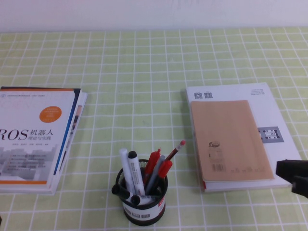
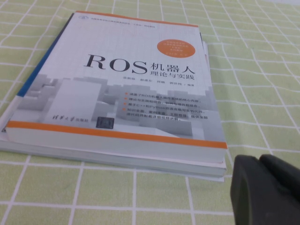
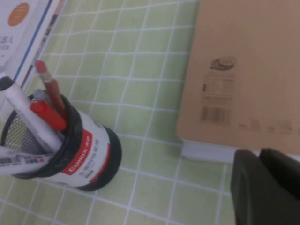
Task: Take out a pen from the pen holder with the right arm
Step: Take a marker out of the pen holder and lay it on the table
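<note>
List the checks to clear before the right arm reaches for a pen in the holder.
1. Pen holder upright, pens standing above its rim: ok.
2. Right gripper open for a grasp: not ok. It is shut, at the far right beside the brown notebook.
3. A pen easy to single out: ok. The red-tipped pencil leans toward the right arm, apart from the others.
4. Way to the holder clear: probably ok. Only the flat notebook lies between.
5. Left gripper out of the way: ok. It is by the ROS book, far left.
6. Holder heavy enough not to lift with the pen: cannot tell.
</note>
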Motion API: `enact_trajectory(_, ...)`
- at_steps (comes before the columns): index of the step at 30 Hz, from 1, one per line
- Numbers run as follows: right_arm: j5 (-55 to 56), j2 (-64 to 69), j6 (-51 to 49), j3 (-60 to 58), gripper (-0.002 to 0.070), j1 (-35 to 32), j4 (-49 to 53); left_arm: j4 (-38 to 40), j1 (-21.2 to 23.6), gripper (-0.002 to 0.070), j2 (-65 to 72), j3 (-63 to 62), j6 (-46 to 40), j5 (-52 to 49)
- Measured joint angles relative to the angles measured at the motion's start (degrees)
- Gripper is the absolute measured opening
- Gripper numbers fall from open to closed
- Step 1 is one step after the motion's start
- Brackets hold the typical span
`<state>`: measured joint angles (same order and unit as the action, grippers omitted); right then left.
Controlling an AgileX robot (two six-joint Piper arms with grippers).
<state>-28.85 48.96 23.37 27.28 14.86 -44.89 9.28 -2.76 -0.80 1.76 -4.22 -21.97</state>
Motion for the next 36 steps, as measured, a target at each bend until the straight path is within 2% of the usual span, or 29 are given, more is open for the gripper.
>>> enact_trajectory(6,14.4,4.76,0.0,0.37,-0.0005,16.42,-0.85,0.0,0.0,-0.0008,0.0,0.0,0.0,0.0)
enact_trajectory(9,22.48,6.45,-2.54,0.37,0.0043,23.19,0.35,0.0,0.0,-0.0008,0.0,0.0,0.0,0.0)
enact_trajectory(11,28.53,7.57,-8.18,0.37,0.0112,27.09,4.07,0.0,0.0,-0.0008,0.0,0.0,0.0,0.0)
enact_trajectory(16,42.52,10.28,-21.59,-1.3,0.0336,33.55,12.88,0.0,0.0,-0.0008,0.0,0.0,0.0,0.0)
enact_trajectory(19,51.63,12.06,-27.67,-3.07,0.0393,35.84,20.15,0.0,0.0,-0.0008,0.0,0.0,0.0,0.0)
enact_trajectory(23,66.93,15.74,-35.3,-7.38,0.0409,36.74,28.89,0.0,0.0,-0.0008,0.0,0.0,0.0,0.0)
enact_trajectory(27,80.99,21.55,-38.11,-10.78,0.0412,36.74,33.59,0.0,0.0,-0.0008,0.0,0.0,0.0,0.0)
enact_trajectory(32,90.84,30.83,-38.61,-11.13,0.0413,36.74,37.71,0.0,0.0,-0.0008,0.0,0.0,0.0,0.0)
enact_trajectory(36,93.16,36.52,-40.36,-11.13,0.0414,36.74,39.22,0.0,0.0,-0.0008,0.0,0.0,0.0,0.0)
